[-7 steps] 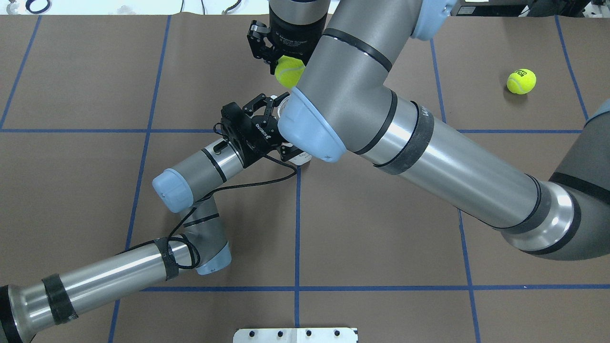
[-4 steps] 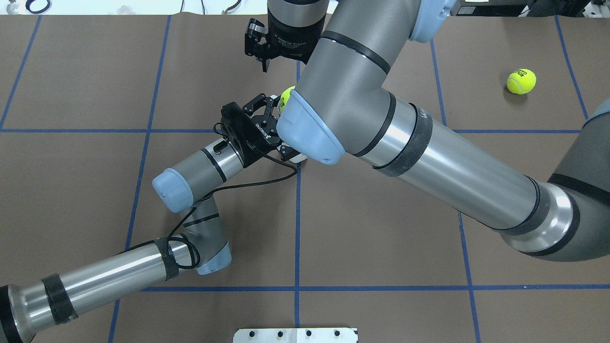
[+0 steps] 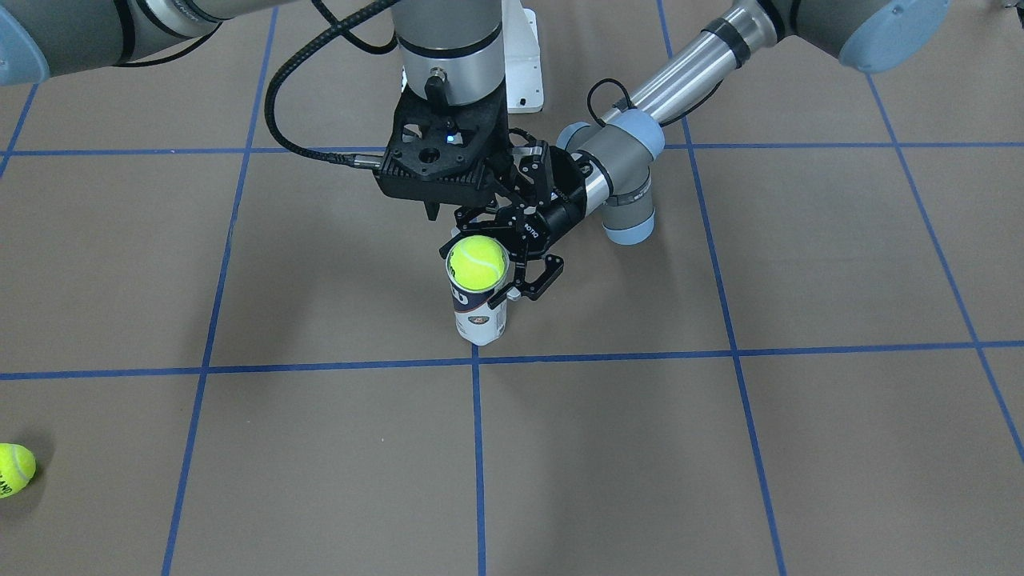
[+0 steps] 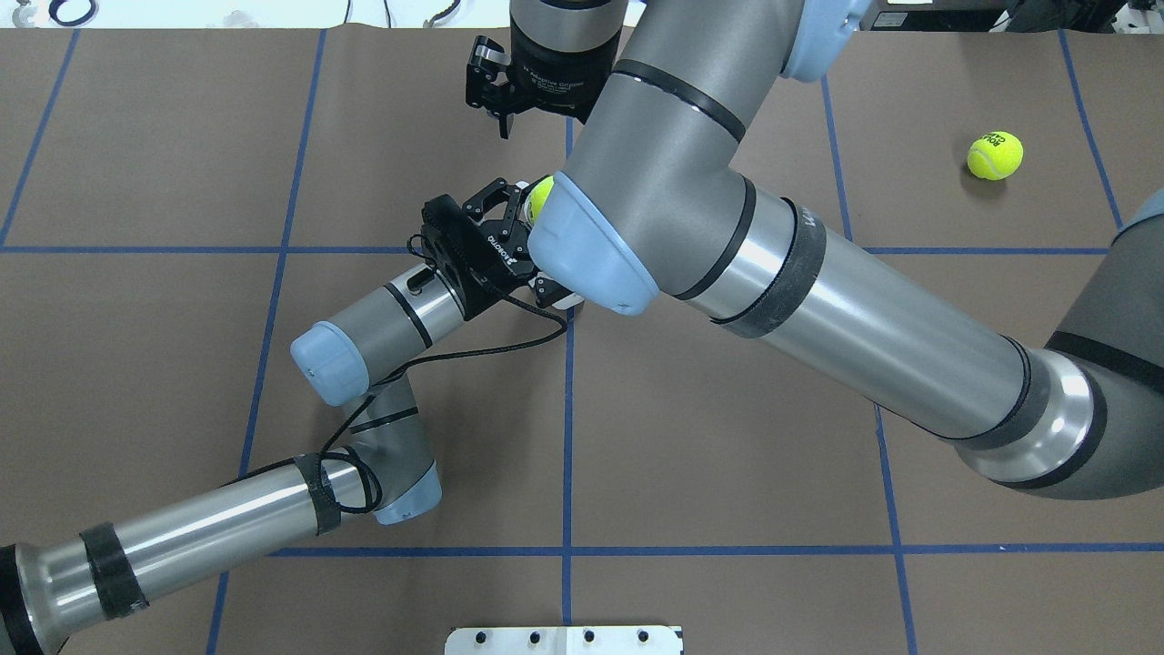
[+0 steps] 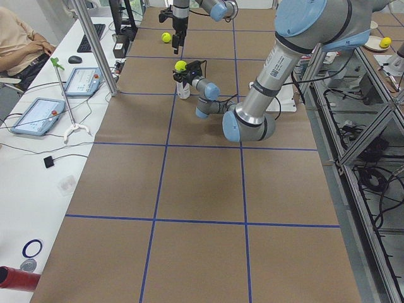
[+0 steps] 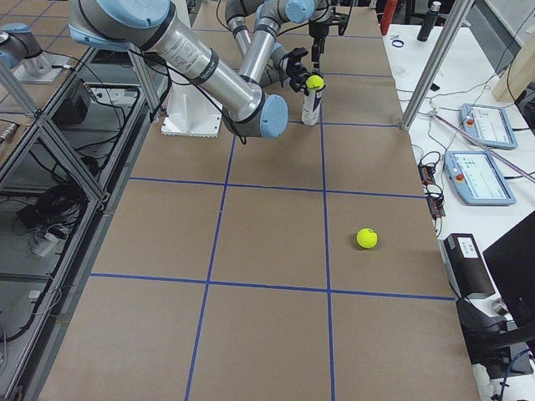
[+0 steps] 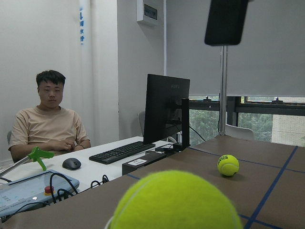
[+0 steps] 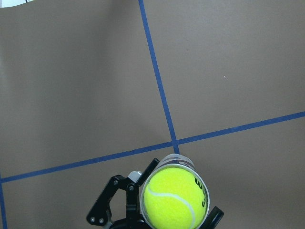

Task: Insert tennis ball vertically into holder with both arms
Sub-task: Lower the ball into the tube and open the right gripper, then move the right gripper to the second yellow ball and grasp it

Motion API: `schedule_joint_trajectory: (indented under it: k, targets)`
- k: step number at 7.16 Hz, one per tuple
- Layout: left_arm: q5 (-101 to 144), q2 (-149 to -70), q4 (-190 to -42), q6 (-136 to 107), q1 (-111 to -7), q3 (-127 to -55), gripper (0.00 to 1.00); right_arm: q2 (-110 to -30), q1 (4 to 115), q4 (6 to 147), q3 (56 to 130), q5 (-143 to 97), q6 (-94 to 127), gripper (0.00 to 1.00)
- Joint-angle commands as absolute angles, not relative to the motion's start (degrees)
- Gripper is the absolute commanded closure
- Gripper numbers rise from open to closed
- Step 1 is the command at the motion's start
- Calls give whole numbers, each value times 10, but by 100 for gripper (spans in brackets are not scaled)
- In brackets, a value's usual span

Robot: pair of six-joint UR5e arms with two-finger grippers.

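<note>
The holder (image 3: 478, 310), a clear can with a navy-and-white label, stands upright on the mat. My left gripper (image 3: 506, 270) is open around its upper part from the side. A yellow tennis ball (image 3: 476, 262) sits in the holder's mouth; it also shows in the right wrist view (image 8: 174, 198) and the overhead view (image 4: 540, 195). My right gripper (image 3: 470, 218) hangs straight above the ball, open and empty, clear of it. One right finger (image 7: 226, 21) shows in the left wrist view. The right arm's elbow hides most of the holder from overhead.
A second tennis ball (image 4: 995, 156) lies loose on the mat on my far right, also seen in the front view (image 3: 14, 470). A white pedestal base (image 3: 524, 60) stands at the robot's side. A person (image 7: 45, 119) sits at a desk beyond the table's end.
The right gripper opened and let go of the ball, which dropped onto the holder's mouth. The right gripper drew back upward a little. The left gripper kept still on the holder.
</note>
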State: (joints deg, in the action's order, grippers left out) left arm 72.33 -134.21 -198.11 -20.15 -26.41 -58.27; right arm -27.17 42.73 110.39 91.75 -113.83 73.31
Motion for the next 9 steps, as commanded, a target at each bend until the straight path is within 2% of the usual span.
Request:
schedule_joint_trajectory:
  k: [1, 3, 5, 7, 9]
  targets:
    - [723, -1341, -1982, -202, -265, -583, 1, -289, 440, 1103, 920, -1140, 689, 1]
    - [723, -1341, -1982, -201, -265, -583, 1, -356, 502, 1096, 925, -1143, 537, 1]
    - [723, -1340, -1983, -202, -265, -583, 1, -466, 594, 975, 896, -1190, 381, 1]
    - [722, -1340, -1983, -202, -264, -584, 1, -487, 684, 911, 775, -1247, 196, 1]
    - [722, -1341, -1983, -203, -263, -584, 1, -507, 703, 714, 625, -1251, 181, 1]
